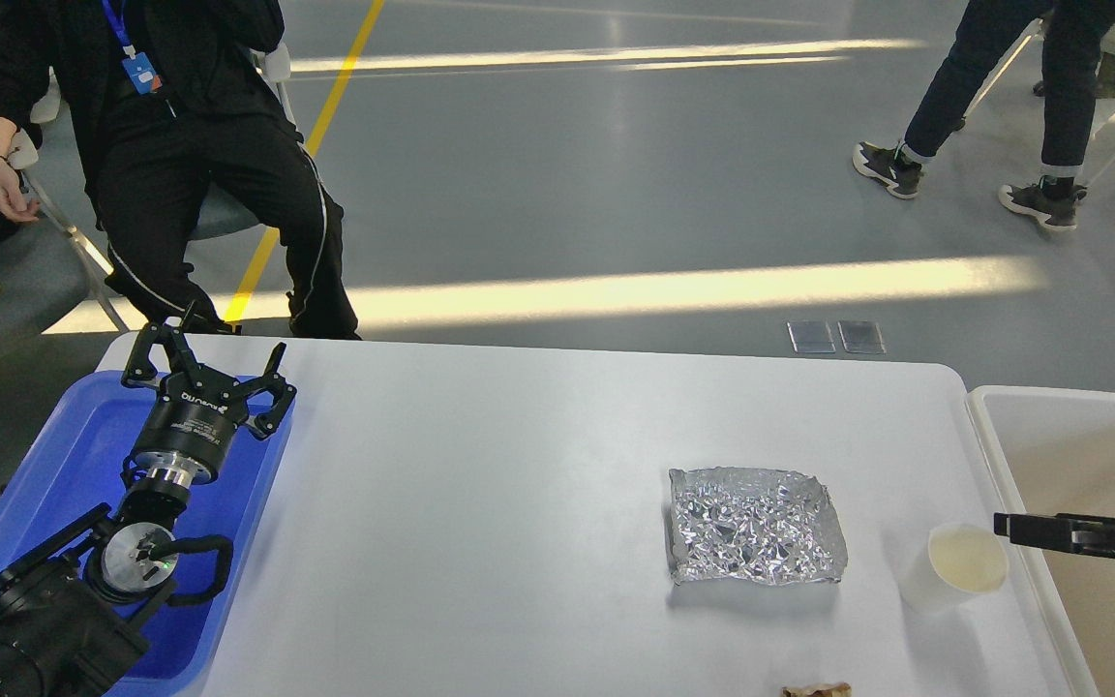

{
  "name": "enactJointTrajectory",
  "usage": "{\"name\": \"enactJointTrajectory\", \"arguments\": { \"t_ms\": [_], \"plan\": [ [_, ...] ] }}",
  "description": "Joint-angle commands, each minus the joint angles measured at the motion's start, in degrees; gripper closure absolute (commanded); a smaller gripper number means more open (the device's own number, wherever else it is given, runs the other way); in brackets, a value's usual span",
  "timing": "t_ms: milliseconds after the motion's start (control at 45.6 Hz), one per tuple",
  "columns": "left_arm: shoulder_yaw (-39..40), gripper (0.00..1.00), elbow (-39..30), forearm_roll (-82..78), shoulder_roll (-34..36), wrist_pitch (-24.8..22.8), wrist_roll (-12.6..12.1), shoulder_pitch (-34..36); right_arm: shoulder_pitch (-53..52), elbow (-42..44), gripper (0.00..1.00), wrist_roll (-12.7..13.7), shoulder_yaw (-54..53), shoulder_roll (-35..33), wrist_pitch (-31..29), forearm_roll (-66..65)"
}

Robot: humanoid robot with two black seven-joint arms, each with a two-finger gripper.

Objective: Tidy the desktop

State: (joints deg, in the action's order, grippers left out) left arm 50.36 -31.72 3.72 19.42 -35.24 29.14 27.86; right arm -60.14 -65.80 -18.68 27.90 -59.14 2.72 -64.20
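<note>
The desktop [499,503] is a wide white tabletop with rounded corners. On its right part lies a crumpled sheet of silver foil [756,526]. A white paper cup [954,568] stands just right of the foil, near the table's right edge. A small brown scrap [817,690] shows at the bottom edge. My left gripper [212,360] is open and empty, raised over the far end of the blue tray [74,455]. My right gripper [1003,526] comes in from the right, seen side-on and dark, its tip just above and right of the cup.
A cream-white bin [1080,465] with a raised rim stands against the table's right side. The blue tray sits at the left edge. A seated person in black [199,155] is beyond the far left corner; another person's legs [993,116] are far right.
</note>
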Motion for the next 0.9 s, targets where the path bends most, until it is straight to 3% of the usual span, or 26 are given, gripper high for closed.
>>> {"name": "enactJointTrajectory", "arguments": {
  "t_ms": [0,329,483,614,790,877],
  "plan": [
    [0.0,0.0,0.0,0.06,0.0,0.0,0.04,0.0,5.81,0.84,0.0,-0.04,-2.32,2.62,5.27,-0.13],
    [0.0,0.0,0.0,0.06,0.0,0.0,-0.05,0.0,8.46,2.08,0.03,-0.04,-4.61,4.47,5.55,-0.22],
    [0.0,0.0,0.0,-0.03,0.0,0.0,0.04,0.0,8.89,2.08,0.15,-0.04,-4.61,4.47,5.55,-0.22],
    [0.0,0.0,0.0,-0.03,0.0,0.0,0.04,0.0,8.81,2.08,0.38,-0.04,-4.7,4.38,5.9,-0.22],
    [0.0,0.0,0.0,-0.03,0.0,0.0,-0.05,0.0,8.81,1.9,0.87,-0.13,-4.53,4.12,6.07,-0.22],
    [0.0,0.0,0.08,-0.03,0.0,0.0,0.04,0.0,8.81,1.73,1.0,-0.39,-3.65,3.86,6.07,-0.75]
  ]
}}
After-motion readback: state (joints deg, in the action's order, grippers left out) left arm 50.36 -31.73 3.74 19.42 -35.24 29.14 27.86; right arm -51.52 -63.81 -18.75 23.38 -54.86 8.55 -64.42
